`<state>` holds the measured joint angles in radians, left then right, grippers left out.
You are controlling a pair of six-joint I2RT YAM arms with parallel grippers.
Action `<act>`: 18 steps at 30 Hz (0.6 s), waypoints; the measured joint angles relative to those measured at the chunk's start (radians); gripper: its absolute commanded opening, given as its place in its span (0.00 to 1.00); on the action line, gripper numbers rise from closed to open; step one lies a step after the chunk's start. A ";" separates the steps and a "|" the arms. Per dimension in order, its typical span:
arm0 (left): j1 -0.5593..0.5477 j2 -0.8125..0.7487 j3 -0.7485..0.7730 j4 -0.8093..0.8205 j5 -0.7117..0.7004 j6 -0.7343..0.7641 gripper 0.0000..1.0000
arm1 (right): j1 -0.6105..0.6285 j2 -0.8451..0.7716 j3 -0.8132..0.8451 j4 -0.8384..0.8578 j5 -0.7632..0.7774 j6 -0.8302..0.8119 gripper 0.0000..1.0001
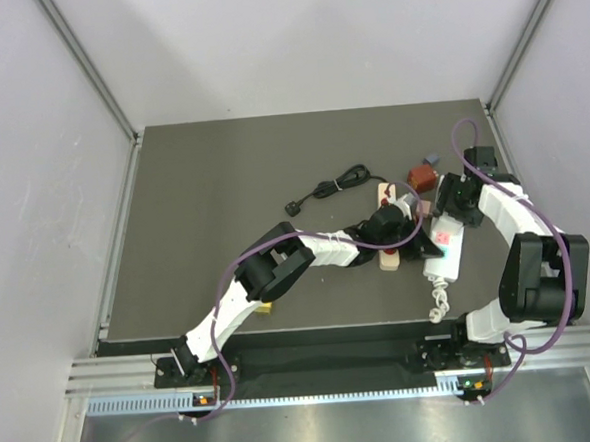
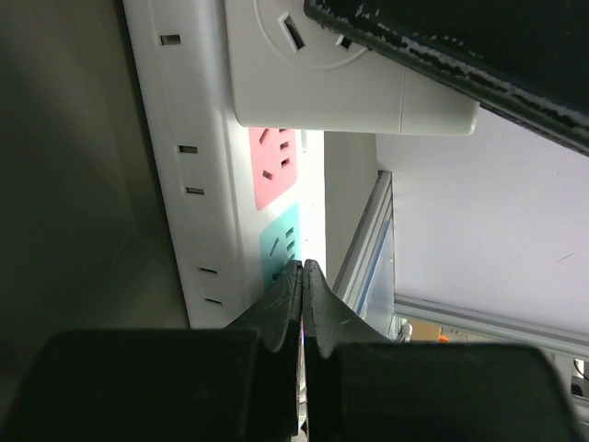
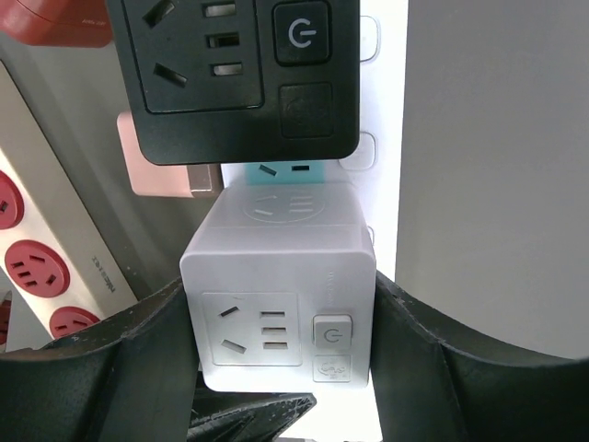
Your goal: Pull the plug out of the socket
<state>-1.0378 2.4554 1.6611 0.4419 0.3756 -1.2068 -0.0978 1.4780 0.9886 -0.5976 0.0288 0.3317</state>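
The plug (image 3: 281,304) is a white cube adapter with its own socket face and a power button. It sits on the outlet just beyond the pink one of the socket, a white power strip (image 1: 446,259). My right gripper (image 3: 281,368) is shut on the cube, one black finger against each side. The left gripper (image 2: 304,269) is shut with nothing between its fingers, and its tips rest on the strip (image 2: 198,166) beside the teal outlet (image 2: 281,244). In the left wrist view the cube (image 2: 350,87) sits further along the strip. From above, my right gripper (image 1: 447,210) covers the cube.
A black cube adapter (image 3: 235,74) and a pink one (image 3: 152,170) stand just beyond the white cube. A beige strip with red outlets (image 3: 37,267) lies to the left. A black cable (image 1: 331,189) and a red-brown cube (image 1: 421,178) lie further back. The table's right rail (image 1: 501,143) is close.
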 measured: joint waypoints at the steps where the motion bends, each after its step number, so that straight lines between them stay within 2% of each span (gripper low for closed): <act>1: 0.000 0.001 0.000 -0.001 0.000 0.000 0.00 | -0.003 0.000 0.000 0.000 -0.005 0.000 0.00; 6: 0.001 0.005 0.010 -0.008 0.000 0.000 0.00 | 0.009 -0.006 0.000 -0.002 0.016 -0.008 0.00; 13: 0.002 0.011 0.029 -0.028 0.000 0.000 0.00 | 0.166 -0.045 -0.001 -0.010 0.248 -0.016 0.00; 18: 0.002 0.011 0.032 -0.032 0.000 0.000 0.00 | 0.175 -0.065 0.008 -0.011 0.273 -0.015 0.00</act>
<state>-1.0359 2.4664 1.6928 0.4095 0.3759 -1.2064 0.0776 1.4132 0.9970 -0.6090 0.3016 0.3168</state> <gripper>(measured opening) 0.011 0.622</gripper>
